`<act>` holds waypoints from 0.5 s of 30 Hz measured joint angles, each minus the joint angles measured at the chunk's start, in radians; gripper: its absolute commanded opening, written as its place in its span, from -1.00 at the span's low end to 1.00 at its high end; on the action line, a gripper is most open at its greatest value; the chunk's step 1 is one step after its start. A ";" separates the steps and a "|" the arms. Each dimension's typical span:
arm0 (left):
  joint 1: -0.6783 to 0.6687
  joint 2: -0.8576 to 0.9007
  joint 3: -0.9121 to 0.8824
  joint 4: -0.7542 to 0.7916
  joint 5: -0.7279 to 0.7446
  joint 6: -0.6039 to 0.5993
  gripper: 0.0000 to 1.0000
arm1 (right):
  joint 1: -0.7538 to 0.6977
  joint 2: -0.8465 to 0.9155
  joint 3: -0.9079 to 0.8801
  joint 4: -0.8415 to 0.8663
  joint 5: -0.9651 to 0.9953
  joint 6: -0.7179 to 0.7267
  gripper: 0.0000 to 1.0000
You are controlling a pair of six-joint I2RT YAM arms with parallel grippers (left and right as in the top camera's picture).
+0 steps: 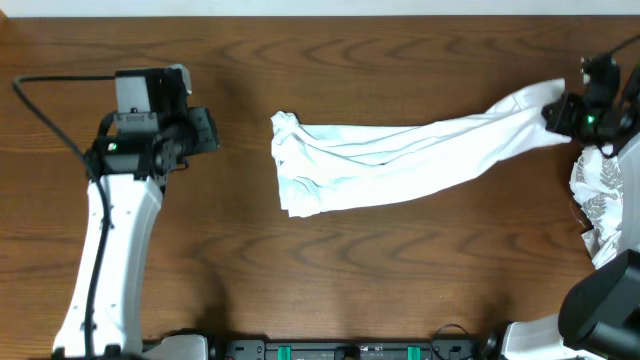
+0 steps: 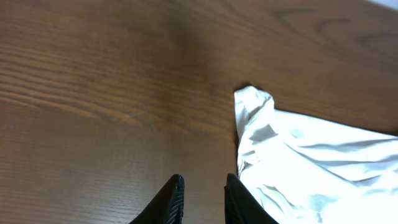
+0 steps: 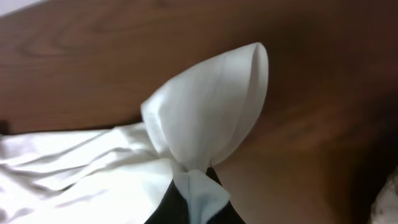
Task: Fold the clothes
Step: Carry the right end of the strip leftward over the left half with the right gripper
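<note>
The clothes are one white T-shirt (image 1: 400, 155), pulled into a long band across the wooden table from centre to far right. Its bunched left end (image 2: 255, 118) rests on the wood. My right gripper (image 1: 555, 112) is shut on the shirt's right end and holds it lifted. In the right wrist view a fold of the shirt (image 3: 205, 118) stands up out of the right gripper (image 3: 199, 180), whose dark fingers pinch the cloth. My left gripper (image 1: 205, 130) hovers left of the shirt. In its own view the left gripper (image 2: 204, 182) is slightly open, nothing between its fingers, just left of the shirt's edge.
A white cloth printed with grey fern leaves (image 1: 598, 190) lies crumpled at the table's right edge, below the right gripper, and shows at the corner of the right wrist view (image 3: 390, 199). Bare wood (image 1: 240, 250) lies left of and in front of the shirt.
</note>
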 measured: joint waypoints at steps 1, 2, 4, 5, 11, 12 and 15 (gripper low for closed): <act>0.000 -0.014 0.000 -0.004 0.001 -0.003 -0.53 | 0.017 0.000 0.024 -0.014 -0.010 -0.003 -0.97; 0.000 -0.036 0.000 -0.007 0.002 -0.007 -0.53 | 0.053 0.000 0.060 -0.029 -0.019 -0.006 -0.97; 0.000 -0.060 0.000 -0.008 0.002 -0.012 -0.53 | 0.105 0.000 0.088 -0.034 -0.032 -0.008 -0.98; 0.000 -0.075 0.000 -0.009 0.002 -0.015 -0.53 | 0.146 0.000 0.101 -0.033 -0.037 -0.010 -0.97; 0.000 -0.174 0.000 -0.014 0.002 -0.026 -0.52 | 0.440 0.004 0.108 -0.031 -0.011 -0.009 -0.97; 0.000 -0.191 0.000 -0.014 0.002 -0.026 -0.52 | 0.475 0.006 0.108 -0.030 -0.002 -0.008 -0.97; 0.000 -0.231 0.000 -0.020 0.002 -0.026 -0.52 | 0.594 0.024 0.108 -0.023 0.042 -0.005 -0.98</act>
